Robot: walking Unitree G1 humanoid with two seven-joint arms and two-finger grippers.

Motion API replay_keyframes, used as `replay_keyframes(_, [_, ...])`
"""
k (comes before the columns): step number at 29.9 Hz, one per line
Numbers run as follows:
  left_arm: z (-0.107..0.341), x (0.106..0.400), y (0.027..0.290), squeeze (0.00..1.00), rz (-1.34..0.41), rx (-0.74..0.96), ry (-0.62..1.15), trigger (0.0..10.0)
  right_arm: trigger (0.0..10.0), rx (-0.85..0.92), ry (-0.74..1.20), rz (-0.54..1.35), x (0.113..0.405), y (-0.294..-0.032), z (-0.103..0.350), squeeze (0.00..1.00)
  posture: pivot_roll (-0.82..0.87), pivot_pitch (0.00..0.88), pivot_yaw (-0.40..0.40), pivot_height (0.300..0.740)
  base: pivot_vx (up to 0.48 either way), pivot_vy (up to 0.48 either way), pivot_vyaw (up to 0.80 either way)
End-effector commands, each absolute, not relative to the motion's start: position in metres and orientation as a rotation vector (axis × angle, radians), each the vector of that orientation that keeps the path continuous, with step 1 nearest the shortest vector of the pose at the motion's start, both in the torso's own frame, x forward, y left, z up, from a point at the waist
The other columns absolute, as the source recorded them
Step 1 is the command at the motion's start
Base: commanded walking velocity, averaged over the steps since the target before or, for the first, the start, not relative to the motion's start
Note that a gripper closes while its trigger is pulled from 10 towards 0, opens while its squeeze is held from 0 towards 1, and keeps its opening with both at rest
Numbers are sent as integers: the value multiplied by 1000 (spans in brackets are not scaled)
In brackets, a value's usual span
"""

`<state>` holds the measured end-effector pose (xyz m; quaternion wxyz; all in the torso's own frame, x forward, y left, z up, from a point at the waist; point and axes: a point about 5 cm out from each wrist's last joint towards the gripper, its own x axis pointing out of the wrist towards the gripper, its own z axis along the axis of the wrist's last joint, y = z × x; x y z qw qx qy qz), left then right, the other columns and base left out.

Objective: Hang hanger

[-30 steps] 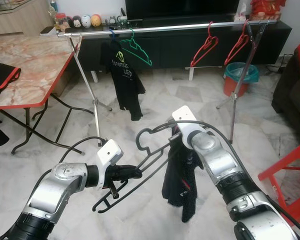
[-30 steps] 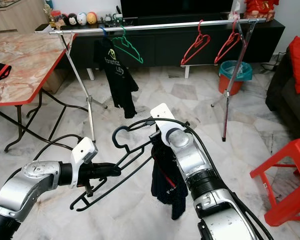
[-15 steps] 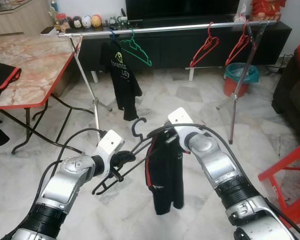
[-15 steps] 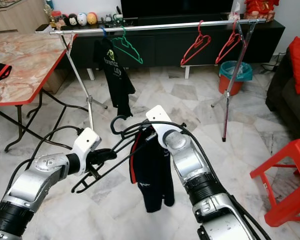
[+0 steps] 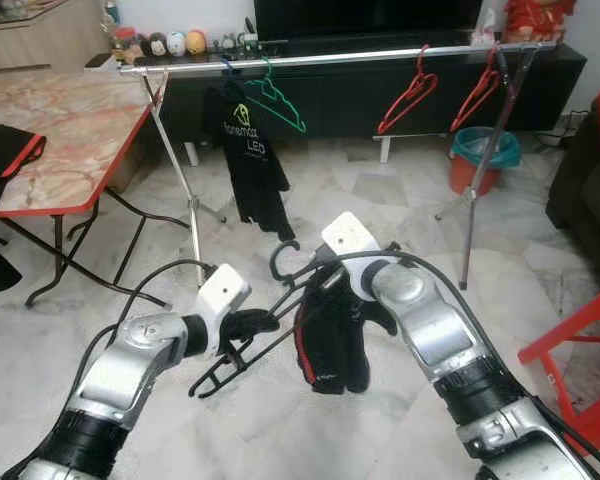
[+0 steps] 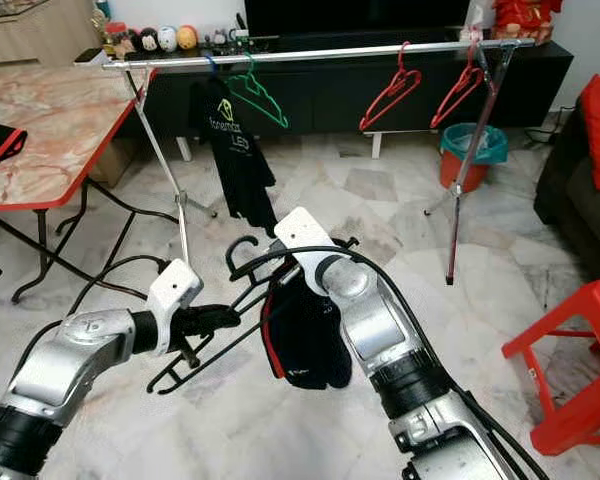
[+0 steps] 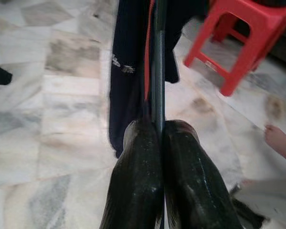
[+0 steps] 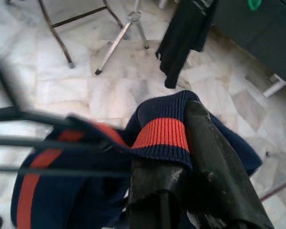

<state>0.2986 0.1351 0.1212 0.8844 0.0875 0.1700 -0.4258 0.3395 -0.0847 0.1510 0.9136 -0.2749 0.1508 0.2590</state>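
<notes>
A black wire hanger (image 5: 265, 310) is held low in front of me, its hook (image 5: 283, 253) pointing up. My left gripper (image 5: 248, 326) is shut on the hanger's upper bar, as seen between its fingers (image 7: 138, 181) in the left wrist view. A dark navy garment with red trim (image 5: 332, 335) hangs bunched from my right gripper, at the hanger's other end. My right gripper (image 8: 181, 157) is shut on the garment's red-striped collar (image 8: 159, 133). The silver clothes rail (image 5: 330, 57) stands across the room beyond both arms.
On the rail hang a black shirt (image 5: 250, 160), a green hanger (image 5: 270, 95) and two red hangers (image 5: 408, 90). A marble-top table (image 5: 50, 130) stands at the left, a red stool (image 5: 580, 350) at the right, a teal bin (image 5: 483, 150) behind the rail.
The garment has bunched up shorter under my right gripper, which has risen slightly. The hanger tilts about as before, still in my left gripper.
</notes>
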Motion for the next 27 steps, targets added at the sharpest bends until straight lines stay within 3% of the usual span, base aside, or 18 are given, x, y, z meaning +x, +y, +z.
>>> replay_keyframes(1, [127, 300, 135, 0, -888, 185, 329, 10000, 10000, -574, 266, 602, 333, -73, 161, 0, -71, 8, 84, 740, 0, 0, 0])
replay_keyframes(10, [128, 298, 132, 0, -933, 186, 323, 10000, 10000, -623, 246, 841, 305, -67, 166, 0, -74, 12, 91, 740, 0, 0, 0])
replay_keyframes(27, [139, 305, 127, 0, -894, 129, 222, 10000, 10000, -641, 276, 953, 286, -72, 162, 0, -80, 17, 86, 740, 0, 0, 0])
